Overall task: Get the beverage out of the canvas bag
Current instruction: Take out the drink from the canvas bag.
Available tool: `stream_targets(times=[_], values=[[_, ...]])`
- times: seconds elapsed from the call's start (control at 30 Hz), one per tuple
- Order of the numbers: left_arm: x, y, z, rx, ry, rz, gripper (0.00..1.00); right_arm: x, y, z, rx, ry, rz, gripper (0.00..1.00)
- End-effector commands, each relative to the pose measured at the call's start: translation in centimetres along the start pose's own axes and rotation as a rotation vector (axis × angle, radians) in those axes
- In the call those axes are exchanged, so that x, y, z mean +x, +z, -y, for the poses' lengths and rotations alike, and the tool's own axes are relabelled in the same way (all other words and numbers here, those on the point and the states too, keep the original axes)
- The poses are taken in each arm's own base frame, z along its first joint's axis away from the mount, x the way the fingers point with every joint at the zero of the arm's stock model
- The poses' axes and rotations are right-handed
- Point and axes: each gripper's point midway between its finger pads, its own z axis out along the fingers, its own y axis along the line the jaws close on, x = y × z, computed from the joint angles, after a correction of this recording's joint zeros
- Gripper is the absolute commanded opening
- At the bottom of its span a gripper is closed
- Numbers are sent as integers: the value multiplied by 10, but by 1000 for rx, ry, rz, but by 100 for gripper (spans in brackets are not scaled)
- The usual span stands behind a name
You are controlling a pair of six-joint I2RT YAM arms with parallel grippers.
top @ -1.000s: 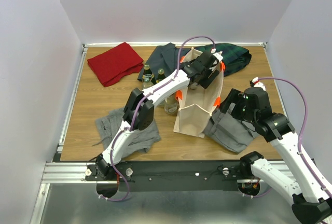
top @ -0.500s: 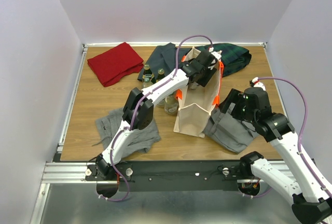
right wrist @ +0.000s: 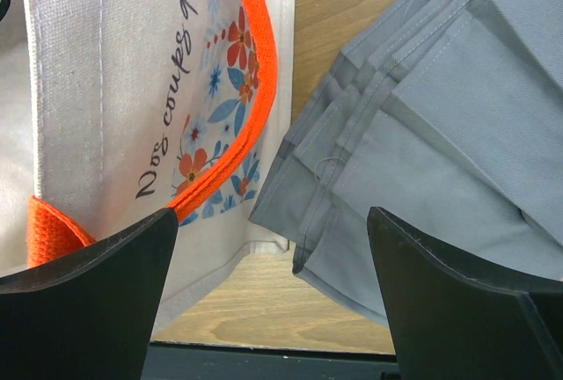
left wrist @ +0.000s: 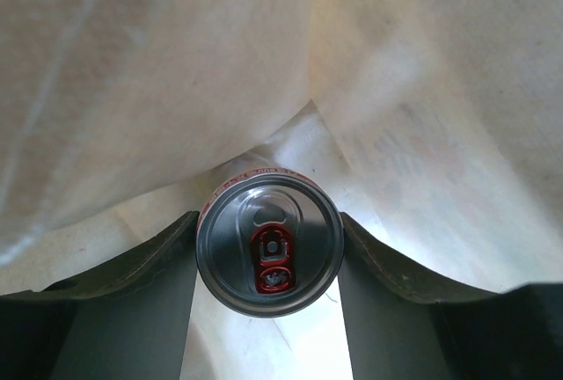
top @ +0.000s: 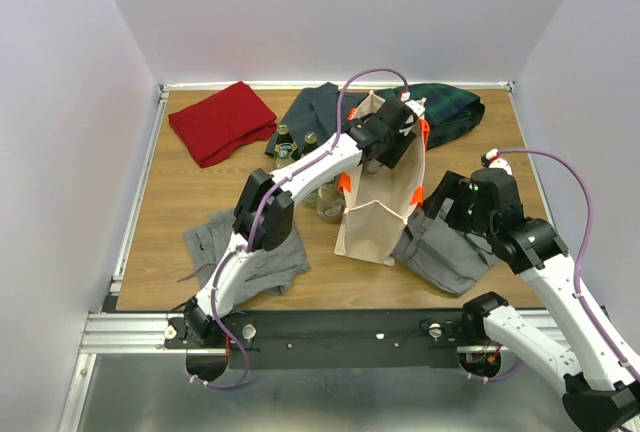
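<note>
The beige canvas bag (top: 378,214) with orange handles stands upright mid-table. My left gripper (top: 386,138) reaches down into its open mouth. In the left wrist view the left gripper (left wrist: 268,222) is shut on a silver-topped can (left wrist: 269,244) with a red tab, both fingers pressing its sides, with the bag's beige inner walls (left wrist: 176,72) all around. My right gripper (top: 441,198) is open and empty, just right of the bag. In the right wrist view the right gripper (right wrist: 273,222) sits between the bag's printed side (right wrist: 114,90) and folded grey clothes (right wrist: 440,134).
Two green bottles (top: 286,144) stand left of the bag. A red cloth (top: 222,120) lies back left, a dark green cloth (top: 452,107) back right, grey clothes (top: 445,252) right of the bag, and a grey garment (top: 250,247) front left.
My left gripper has barely moved at the bag's mouth, still holding the can. The right arm has not moved.
</note>
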Motion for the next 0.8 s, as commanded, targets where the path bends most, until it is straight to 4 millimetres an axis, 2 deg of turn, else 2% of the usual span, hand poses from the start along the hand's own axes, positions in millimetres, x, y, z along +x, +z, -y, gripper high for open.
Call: stream_targets(times=[0.0,0.4,0.77], values=[[16,-17,-9,-5,8,-71,0,-3,3,3,16,-9,19,97],[-12,-41,-5,-3,36,-4,0,-5,1,3,19,-2,31,97],[-22,-58,2,16,44,25,0,-6,-2,3,16,0,40,97]])
